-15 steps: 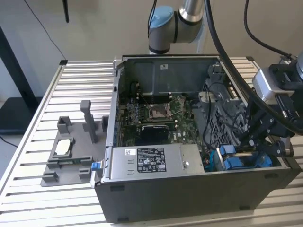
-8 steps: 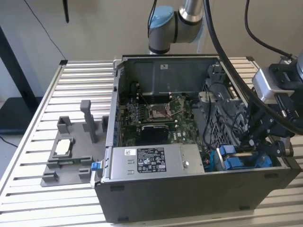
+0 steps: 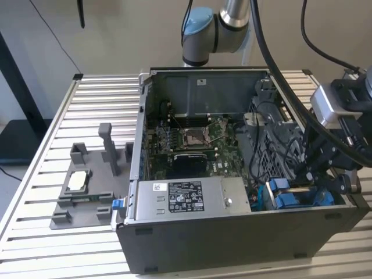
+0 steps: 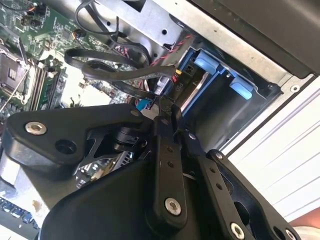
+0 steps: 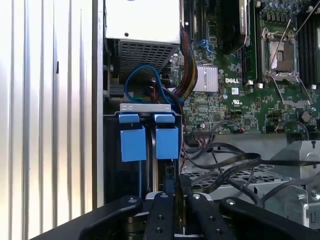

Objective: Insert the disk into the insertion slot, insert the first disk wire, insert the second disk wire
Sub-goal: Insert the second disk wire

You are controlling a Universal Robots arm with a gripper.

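The disk's blue carrier (image 3: 285, 200) sits inside the drive bay at the open computer case's front corner, on the exterior view's right. In the first wrist view two blue carrier tabs (image 5: 133, 142) (image 5: 166, 142) stand side by side in that bay. My gripper (image 3: 317, 174) hangs just over the bay. Its black fingers (image 5: 160, 210) are pressed together in both wrist views, with what looks like a thin dark connector of a disk wire (image 5: 170, 172) pinched at the tips. In the second wrist view my gripper (image 4: 167, 115) sits under a looped flat black wire (image 4: 115, 70), beside the blue carrier (image 4: 210, 62).
A silver labelled power-supply box (image 3: 186, 197) lies along the case's front. The motherboard (image 3: 192, 139) fills the case floor, with loose black cables (image 5: 225, 165) beside the bay. A grey fixture (image 3: 81, 186) stands on the slatted table (image 3: 46, 145) on the exterior view's left.
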